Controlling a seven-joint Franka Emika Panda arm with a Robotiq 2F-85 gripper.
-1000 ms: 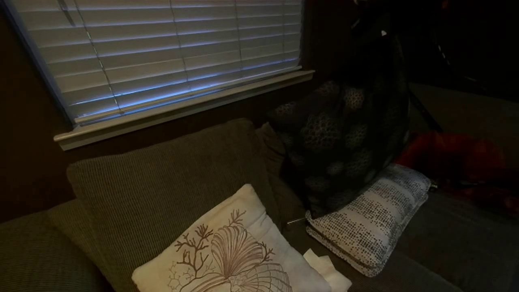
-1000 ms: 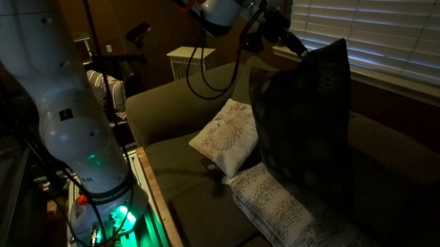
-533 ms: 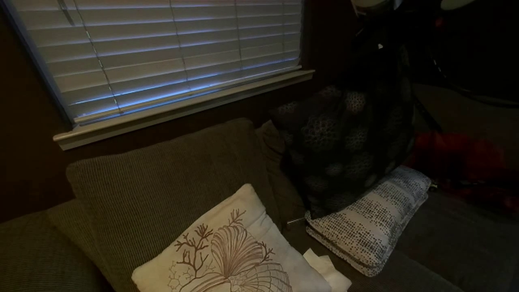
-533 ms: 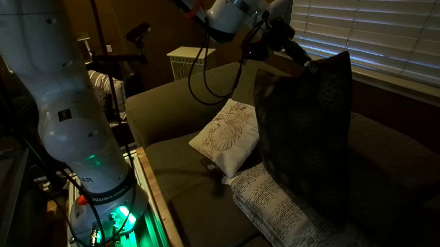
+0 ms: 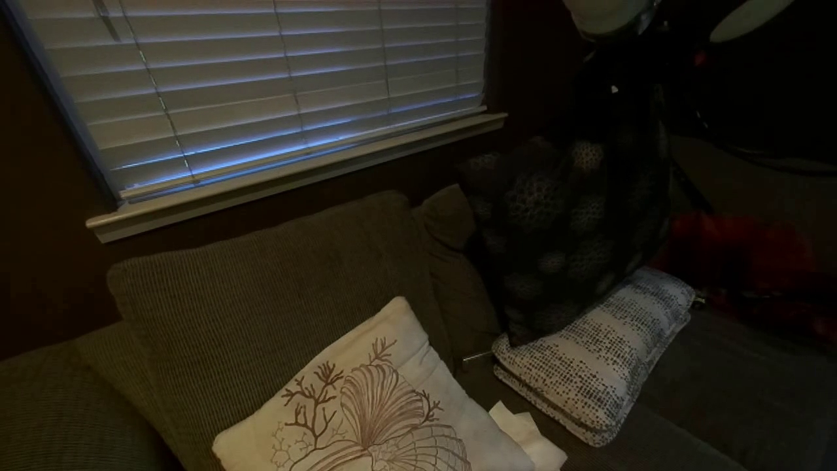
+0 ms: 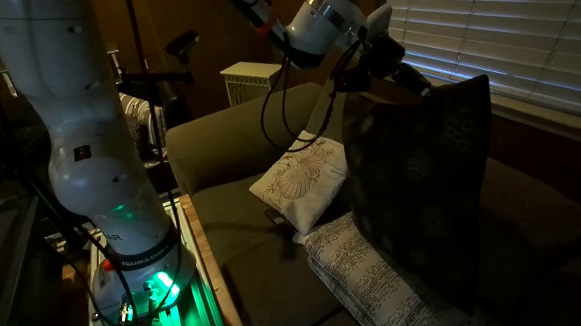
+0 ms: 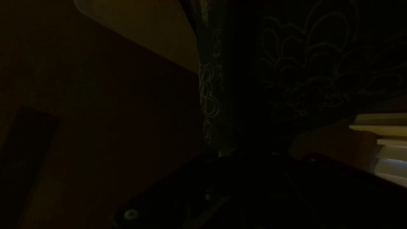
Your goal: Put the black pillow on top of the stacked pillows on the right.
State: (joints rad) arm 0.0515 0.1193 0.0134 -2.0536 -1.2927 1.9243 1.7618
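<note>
Over the stacked pillows (image 6: 373,280), your pincer (image 6: 427,91) pinches the black pillow (image 6: 420,189) by its top edge. Tip it flat before releasing.

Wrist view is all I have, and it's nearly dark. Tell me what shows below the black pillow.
Observer: The stacked pillows, pale with dark speckles, show below the black pillow in both exterior views.
Operator: Report whether it's lying flat.
Observer: It isn't; in an exterior view it hangs roughly upright, its top edge gripped by the pincer.
Operator: Name what's beside the stacked pillows.
Observer: A white cushion with a shell design, in both exterior views.
</note>
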